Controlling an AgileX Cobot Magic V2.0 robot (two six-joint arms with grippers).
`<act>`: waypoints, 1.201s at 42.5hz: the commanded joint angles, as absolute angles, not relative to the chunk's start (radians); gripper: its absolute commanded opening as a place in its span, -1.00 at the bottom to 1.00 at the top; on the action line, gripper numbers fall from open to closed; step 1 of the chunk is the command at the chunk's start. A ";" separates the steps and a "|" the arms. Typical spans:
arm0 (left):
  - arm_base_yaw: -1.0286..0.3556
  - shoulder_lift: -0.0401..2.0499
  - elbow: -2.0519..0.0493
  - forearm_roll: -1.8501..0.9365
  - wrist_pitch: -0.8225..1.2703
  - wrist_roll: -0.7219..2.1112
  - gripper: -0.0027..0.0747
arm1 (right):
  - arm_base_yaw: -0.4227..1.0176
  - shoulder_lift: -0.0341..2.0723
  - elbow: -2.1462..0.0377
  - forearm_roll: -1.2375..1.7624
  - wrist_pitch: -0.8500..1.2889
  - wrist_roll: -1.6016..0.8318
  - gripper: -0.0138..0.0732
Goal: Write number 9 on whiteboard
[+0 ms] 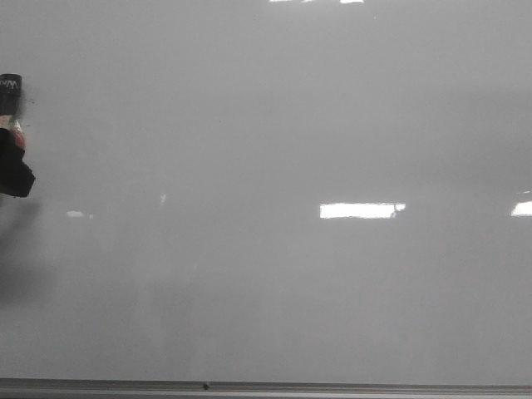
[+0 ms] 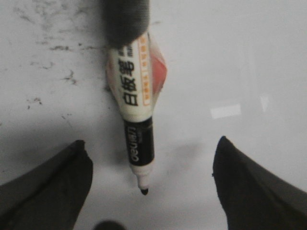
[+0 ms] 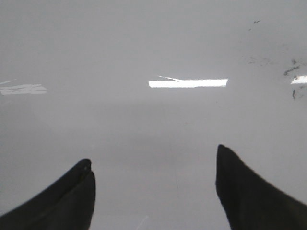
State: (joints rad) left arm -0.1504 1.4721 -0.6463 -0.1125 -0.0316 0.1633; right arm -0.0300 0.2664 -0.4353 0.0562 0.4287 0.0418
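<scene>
The whiteboard (image 1: pixel 274 125) fills every view, pale grey and glossy. The number 9 shows on it nowhere. A marker pen (image 2: pixel 136 96) with a white and red label lies between my left gripper's (image 2: pixel 150 140) fingers, apart from both. Its bare black tip (image 2: pixel 144 191) points toward the wrist. The left gripper is open wide. In the front view the marker (image 1: pixel 10 96) shows only at the far left edge, with a black shape (image 1: pixel 13 170) below it. My right gripper (image 3: pixel 153 153) is open over bare board (image 3: pixel 144 48) with nothing between its fingers.
Faint old ink smudges mark the board near the marker (image 2: pixel 57 48) and to one side of the right gripper (image 3: pixel 290 72). Bright lamp reflections (image 1: pixel 359 210) lie on the surface. The board's grey metal edge (image 1: pixel 266 388) runs along the near side.
</scene>
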 commanded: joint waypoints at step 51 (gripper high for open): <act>-0.392 1.325 -0.959 -0.634 0.856 0.819 -0.98 | 0.129 0.699 -0.733 0.425 0.804 -0.421 0.58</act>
State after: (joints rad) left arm -0.3510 1.3566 -0.9209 -0.4774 0.7980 0.6268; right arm 0.0894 0.6159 -0.6421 0.2932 0.7832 -0.2665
